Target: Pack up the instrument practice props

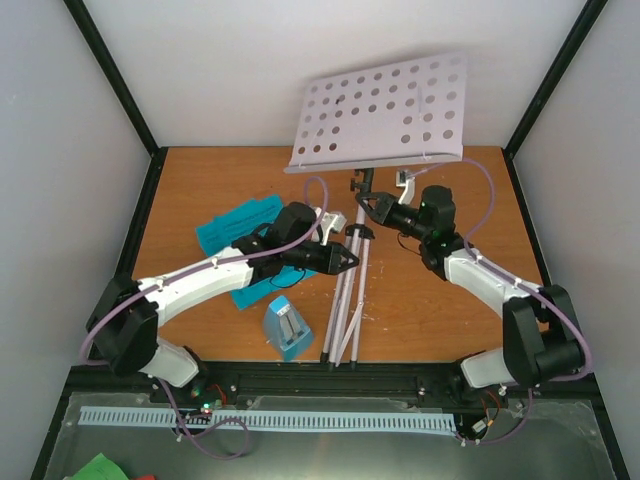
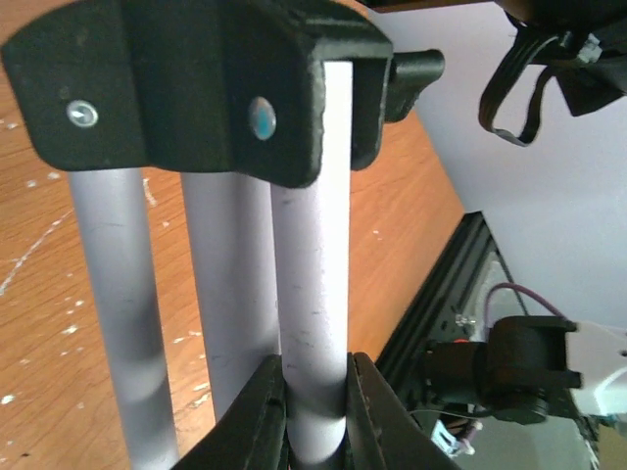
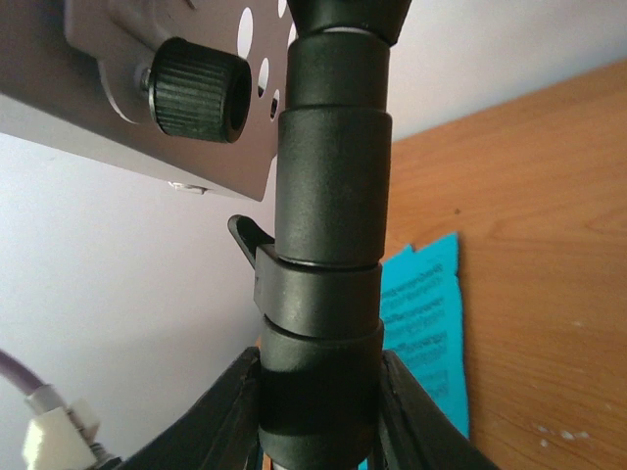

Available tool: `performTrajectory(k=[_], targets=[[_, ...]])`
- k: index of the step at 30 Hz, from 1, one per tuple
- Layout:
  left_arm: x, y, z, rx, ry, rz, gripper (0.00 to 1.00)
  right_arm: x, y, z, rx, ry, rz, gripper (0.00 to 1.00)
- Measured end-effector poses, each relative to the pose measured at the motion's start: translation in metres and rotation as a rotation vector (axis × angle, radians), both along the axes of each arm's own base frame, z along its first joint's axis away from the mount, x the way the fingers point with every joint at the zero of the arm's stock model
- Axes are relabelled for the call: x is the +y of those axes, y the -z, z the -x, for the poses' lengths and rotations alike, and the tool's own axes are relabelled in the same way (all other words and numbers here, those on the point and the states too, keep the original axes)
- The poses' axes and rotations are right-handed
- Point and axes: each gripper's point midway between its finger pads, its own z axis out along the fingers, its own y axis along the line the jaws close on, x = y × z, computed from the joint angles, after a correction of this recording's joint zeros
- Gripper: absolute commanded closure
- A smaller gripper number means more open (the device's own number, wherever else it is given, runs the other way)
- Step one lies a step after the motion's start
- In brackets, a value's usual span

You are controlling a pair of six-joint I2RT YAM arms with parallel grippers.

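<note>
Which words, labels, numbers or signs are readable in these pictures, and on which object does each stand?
None can be read.
Blue sheet-music pages: dark printed rows, too blurred to read.
Metronome: its white face is too small to read.
Music stand: no writing visible.

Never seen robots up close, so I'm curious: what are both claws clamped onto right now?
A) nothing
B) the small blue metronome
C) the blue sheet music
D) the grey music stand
D: the left gripper pinches a grey leg tube of the music stand and the right gripper its black collar; the metronome and sheet music sit ungripped on the table.
</note>
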Motion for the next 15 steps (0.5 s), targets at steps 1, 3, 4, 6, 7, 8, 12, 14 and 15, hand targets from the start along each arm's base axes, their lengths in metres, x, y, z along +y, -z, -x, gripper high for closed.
performTrajectory(k=[1, 3, 4, 6, 7, 8, 12, 14, 15], targets=[[0.0, 0.005, -0.002, 0.006, -0.008, -0.013, 1.0, -0.001, 0.007, -0.002, 0.017, 0.005, 0.001, 0.97], [0.001, 0.015, -0.005, 0.017, -0.027, -0.04, 1.0, -0.002, 0.024, -0.008, 0.056, 0.018, 0.005, 0.97], [0.002, 0.02, -0.007, 0.023, -0.037, -0.053, 1.0, -0.002, 0.03, -0.011, 0.069, 0.023, 0.007, 0.97], [0.002, 0.031, -0.011, 0.033, -0.051, -0.077, 1.0, -0.003, 0.044, -0.015, 0.096, 0.031, 0.013, 0.97], [0.002, 0.036, -0.012, 0.039, -0.057, -0.089, 1.0, -0.004, 0.05, -0.016, 0.106, 0.034, 0.014, 0.97], [0.002, 0.04, -0.013, 0.043, -0.06, -0.097, 1.0, -0.004, 0.057, -0.017, 0.116, 0.039, 0.016, 0.97], [0.003, 0.059, -0.016, 0.068, -0.071, -0.135, 1.0, -0.009, 0.083, -0.02, 0.159, 0.062, 0.027, 0.97], [0.004, 0.067, -0.017, 0.075, -0.078, -0.15, 1.0, -0.011, 0.096, -0.021, 0.182, 0.069, 0.028, 0.97], [0.004, 0.071, -0.019, 0.073, -0.086, -0.16, 1.0, -0.012, 0.104, -0.022, 0.193, 0.076, 0.028, 0.97]])
